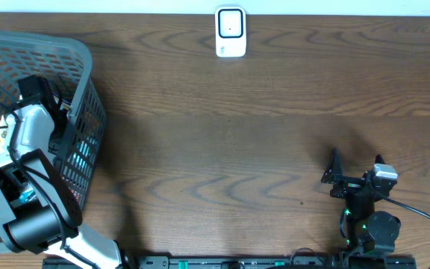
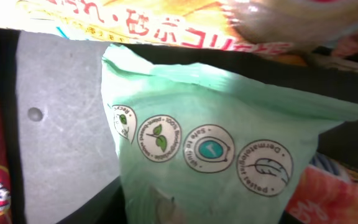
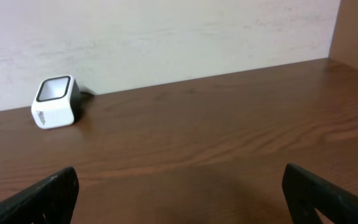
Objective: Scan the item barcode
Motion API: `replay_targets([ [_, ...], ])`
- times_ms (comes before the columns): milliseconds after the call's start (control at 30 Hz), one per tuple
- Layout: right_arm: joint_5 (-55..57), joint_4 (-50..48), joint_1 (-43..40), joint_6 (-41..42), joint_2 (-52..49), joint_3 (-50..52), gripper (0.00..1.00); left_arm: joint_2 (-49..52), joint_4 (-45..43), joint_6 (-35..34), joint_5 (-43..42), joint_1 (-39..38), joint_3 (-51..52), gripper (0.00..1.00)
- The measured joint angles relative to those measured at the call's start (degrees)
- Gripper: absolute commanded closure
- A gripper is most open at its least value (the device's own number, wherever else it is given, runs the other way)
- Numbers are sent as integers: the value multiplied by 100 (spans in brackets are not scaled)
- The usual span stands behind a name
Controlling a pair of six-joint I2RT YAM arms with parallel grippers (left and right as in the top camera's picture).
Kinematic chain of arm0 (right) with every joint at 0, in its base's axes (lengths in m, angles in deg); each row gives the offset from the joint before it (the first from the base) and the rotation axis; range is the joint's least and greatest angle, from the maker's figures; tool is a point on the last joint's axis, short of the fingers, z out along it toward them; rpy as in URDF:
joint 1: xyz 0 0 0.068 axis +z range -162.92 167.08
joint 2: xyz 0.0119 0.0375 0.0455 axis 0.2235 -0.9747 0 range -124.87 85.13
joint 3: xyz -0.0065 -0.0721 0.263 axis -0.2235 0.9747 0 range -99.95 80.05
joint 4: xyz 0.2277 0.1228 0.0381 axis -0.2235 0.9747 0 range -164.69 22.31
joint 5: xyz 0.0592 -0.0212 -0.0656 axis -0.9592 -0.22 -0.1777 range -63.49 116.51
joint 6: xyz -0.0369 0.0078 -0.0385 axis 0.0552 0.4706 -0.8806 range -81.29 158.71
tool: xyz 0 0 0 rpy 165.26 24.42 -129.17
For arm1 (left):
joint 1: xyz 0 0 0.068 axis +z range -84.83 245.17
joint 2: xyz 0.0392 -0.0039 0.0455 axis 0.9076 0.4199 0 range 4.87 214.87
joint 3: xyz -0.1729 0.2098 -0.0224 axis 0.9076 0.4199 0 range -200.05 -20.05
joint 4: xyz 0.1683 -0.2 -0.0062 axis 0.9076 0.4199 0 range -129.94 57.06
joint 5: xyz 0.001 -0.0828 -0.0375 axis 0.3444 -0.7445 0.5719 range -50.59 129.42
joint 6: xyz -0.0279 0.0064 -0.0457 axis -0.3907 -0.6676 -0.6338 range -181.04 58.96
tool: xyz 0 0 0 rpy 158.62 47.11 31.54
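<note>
Green soft pack (image 2: 216,155) in the basket (image 1: 80,52).
Looks light and squishy; grab its top edge. Left claw: cannot tell. Right claw (image 3: 179,193) wide open.

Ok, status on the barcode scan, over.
Left gripper down in the basket, against a green packet, grip unconfirmed. Right gripper open, empty over the table. Scanner at far edge, path unobstructed.
</note>
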Motion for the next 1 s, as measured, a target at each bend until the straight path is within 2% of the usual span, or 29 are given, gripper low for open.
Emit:
replay_targets([
  [267,0,0,0,0,0,0,1,0,184,-15,17,-2,-101,53],
  [533,0,2,0,0,0,0,1,-450,1193,11,361,149,-138,53],
  [867,0,0,0,0,0,0,1,-3440,1049,63,509,173,-422,53],
  [900,0,0,0,0,0,0,1,-3665,1091,26,509,173,-424,52],
  [967,0,0,0,0,0,0,1,-4033,1191,-33,505,173,-424,33],
  [1000,0,0,0,0,0,0,1,-4168,1252,-76,498,170,-424,29],
])
